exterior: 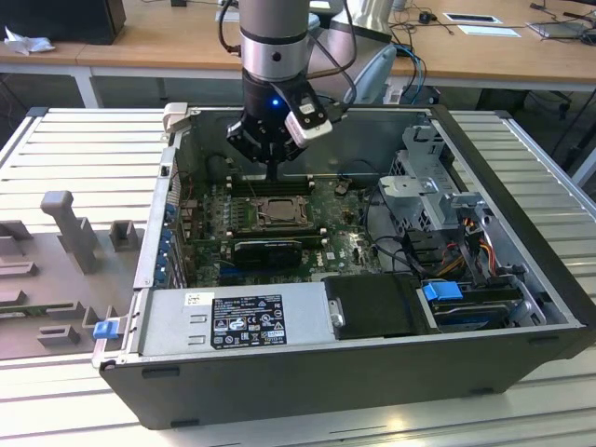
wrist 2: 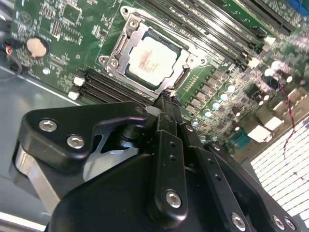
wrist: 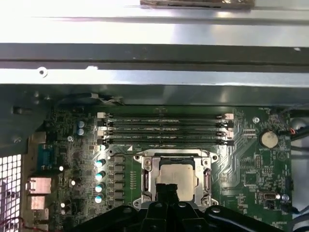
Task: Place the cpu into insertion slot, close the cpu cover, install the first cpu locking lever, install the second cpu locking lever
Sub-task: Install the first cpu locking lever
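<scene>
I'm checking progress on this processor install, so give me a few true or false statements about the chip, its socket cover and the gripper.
1. The pale silver-beige square cpu lies in the silver-rimmed square insertion slot. True.
2. The black gripper is holding the cpu. False: its fingers are shut on nothing, with the tips close by the slot.
3. The thin silver frame-shaped cpu cover lies down around the cpu. True.
4. The round silver coin battery rests on top of the cpu. False: it sits on the green circuit board, apart from the slot.
</scene>
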